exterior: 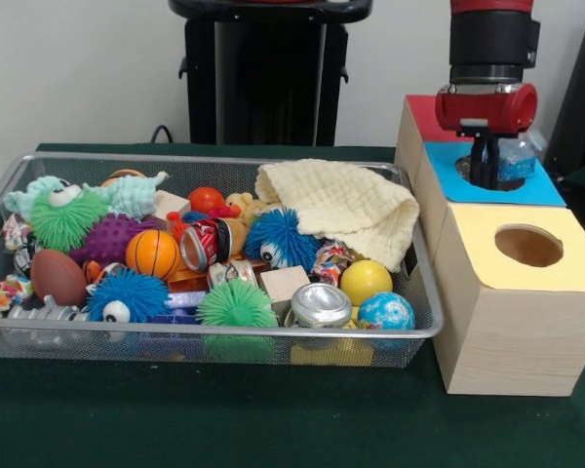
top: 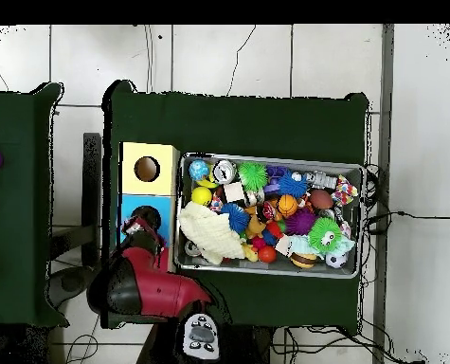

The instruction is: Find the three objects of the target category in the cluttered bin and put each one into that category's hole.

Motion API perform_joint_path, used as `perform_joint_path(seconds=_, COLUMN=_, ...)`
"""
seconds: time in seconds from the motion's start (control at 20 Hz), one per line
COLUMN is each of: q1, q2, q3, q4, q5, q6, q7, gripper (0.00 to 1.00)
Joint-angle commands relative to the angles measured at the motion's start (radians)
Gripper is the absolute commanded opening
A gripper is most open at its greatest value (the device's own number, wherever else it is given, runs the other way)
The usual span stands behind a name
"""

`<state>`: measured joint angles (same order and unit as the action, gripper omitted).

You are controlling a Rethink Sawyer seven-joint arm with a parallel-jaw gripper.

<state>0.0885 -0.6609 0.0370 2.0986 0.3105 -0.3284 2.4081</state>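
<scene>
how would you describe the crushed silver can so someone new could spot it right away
Start at the wire mesh bin full of toys and look along its near edge, toward the wooden boxes. The silver can stands there upright with its round metal end facing up, between a green spiky ball and a blue globe-patterned ball. It is a plain shiny metal thing among those soft, bright toys.

Red-black arm (exterior: 487,58) vertical, wrist pointing down at a slant; gripper (exterior: 485,175) low, dark fingers (exterior: 480,161) close together.
</scene>
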Motion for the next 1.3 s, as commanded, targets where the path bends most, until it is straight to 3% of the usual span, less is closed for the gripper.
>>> perform_joint_path(seconds=0.05, q1=0.042, q2=0.197, q3=0.032, q4=-0.045, q5=0.011, q6=0.027, q7=0.111, gripper=0.0)
perform_joint_path(seconds=0.25, q1=0.034, q2=0.24, q3=0.035, q4=-0.066, q5=-0.009, q6=-0.023, q7=0.119, gripper=0.0)
perform_joint_path(seconds=0.5, q1=0.03, q2=0.224, q3=0.034, q4=-0.054, q5=-0.016, q6=-0.014, q7=0.119, gripper=0.0)
perform_joint_path(seconds=1.1, q1=-0.058, q2=0.113, q3=0.058, q4=0.002, q5=-0.088, q6=0.096, q7=0.084, gripper=0.0)
perform_joint_path(seconds=1.3, q1=-0.088, q2=0.034, q3=0.044, q4=0.019, q5=-0.093, q6=0.146, q7=0.084, gripper=0.0)
